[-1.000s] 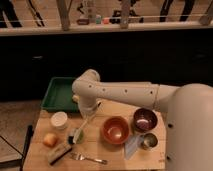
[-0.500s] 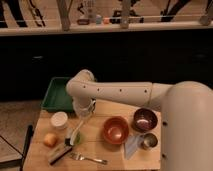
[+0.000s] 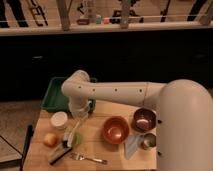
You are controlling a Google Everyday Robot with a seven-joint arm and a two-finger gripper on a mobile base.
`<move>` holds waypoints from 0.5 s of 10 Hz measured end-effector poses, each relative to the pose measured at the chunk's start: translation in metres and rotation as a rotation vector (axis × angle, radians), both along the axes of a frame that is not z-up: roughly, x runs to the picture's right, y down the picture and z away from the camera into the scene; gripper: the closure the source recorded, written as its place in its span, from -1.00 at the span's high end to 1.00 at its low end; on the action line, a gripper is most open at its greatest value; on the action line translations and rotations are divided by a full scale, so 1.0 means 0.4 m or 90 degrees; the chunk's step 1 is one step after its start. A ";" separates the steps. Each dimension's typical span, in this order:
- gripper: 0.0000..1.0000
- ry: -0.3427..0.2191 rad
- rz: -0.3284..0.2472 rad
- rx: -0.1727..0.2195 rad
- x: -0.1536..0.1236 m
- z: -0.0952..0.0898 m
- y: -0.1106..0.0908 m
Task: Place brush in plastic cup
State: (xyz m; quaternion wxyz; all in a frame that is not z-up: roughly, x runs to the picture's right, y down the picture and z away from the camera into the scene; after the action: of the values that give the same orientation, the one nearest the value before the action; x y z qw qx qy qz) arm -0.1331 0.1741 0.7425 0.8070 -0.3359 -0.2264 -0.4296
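Brush (image 3: 73,131) leans as a pale slanted stick under the gripper (image 3: 76,121), its lower end dropping toward the cup (image 3: 76,139) at the table's left front. Whether the fingers are apart or clamped on the handle cannot be told; the wrist hides them. The dark head cannot be made out either, so it is unclear whether the lower end is inside the cup or just beside it.

The cup, light green and low, stands on the table (image 3: 95,147) just right of the scrubber (image 3: 58,153), which lies tilted near the front edge. Left of the cup sits an orange (image 3: 50,139), and behind it a white cup (image 3: 59,119), close to the wrist. A fork (image 3: 89,158) lies in front of the cup, pointing left.

The arm (image 3: 115,92) reaches in from the right, bends at a rounded elbow above a green tray (image 3: 54,96) at the table's back left, and turns down to the gripper.

Further right stand an orange bowl (image 3: 116,129), a dark red bowl (image 3: 144,119) behind it, and a metal cup (image 3: 146,141) on a pale cloth (image 3: 131,145).
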 end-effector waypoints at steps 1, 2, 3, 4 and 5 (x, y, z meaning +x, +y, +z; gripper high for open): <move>-1.00 0.003 0.005 0.004 0.007 -0.005 -0.013; -1.00 0.003 0.006 0.007 0.015 -0.012 -0.024; -1.00 0.001 0.006 0.009 0.013 -0.017 -0.030; -1.00 -0.001 0.004 0.010 0.012 -0.022 -0.035; -1.00 -0.001 0.005 0.010 0.016 -0.024 -0.040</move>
State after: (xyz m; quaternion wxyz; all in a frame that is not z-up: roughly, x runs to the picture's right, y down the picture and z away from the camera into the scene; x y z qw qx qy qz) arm -0.1268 0.1582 0.7327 0.8110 -0.3280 -0.2251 -0.4289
